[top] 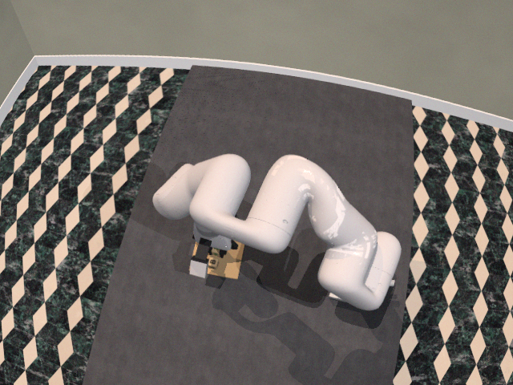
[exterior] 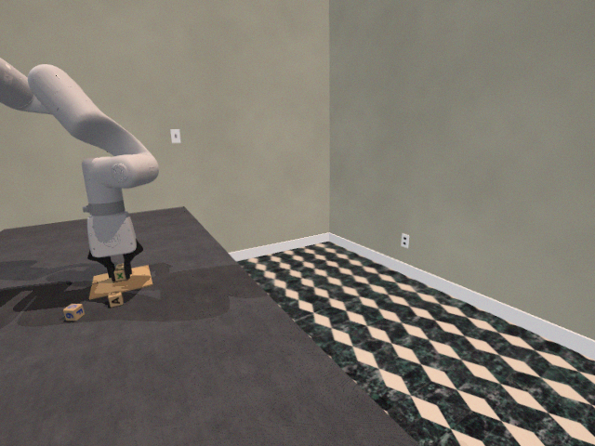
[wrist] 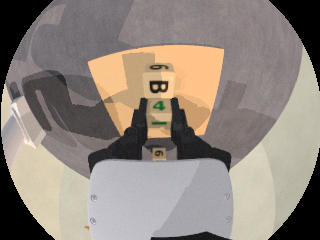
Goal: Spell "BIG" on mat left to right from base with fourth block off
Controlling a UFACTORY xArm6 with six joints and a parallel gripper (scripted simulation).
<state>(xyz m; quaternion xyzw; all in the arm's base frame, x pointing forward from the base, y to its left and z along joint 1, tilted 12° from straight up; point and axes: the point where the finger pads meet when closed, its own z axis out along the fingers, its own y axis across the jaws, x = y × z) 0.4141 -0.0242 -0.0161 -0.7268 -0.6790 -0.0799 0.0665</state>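
Tan block with green 4 [top: 214,252] [exterior: 119,275] [wrist: 159,106] gripped by end effector [top: 216,250] [exterior: 120,275] [wrist: 159,107]; tan block with black B [top: 212,262] [wrist: 159,87] just beside, straight ahead in wrist view, between-finger line crosswise to pair.

On the dark gray table [top: 289,119] [exterior: 202,384] [wrist: 175,22] lies a tan mat [top: 230,271] [exterior: 101,289] [wrist: 197,65]; two blocks (one lettered A [exterior: 115,299], one blue-marked [exterior: 73,312]) sit lower left in the exterior view.

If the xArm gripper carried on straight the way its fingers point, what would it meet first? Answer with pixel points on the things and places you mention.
Probably the tan rectangular mat [top: 232,271] [exterior: 138,278] [wrist: 200,65] just below the black-fingered gripper [exterior: 121,276] [wrist: 159,107]; the remaining gap is unclear.
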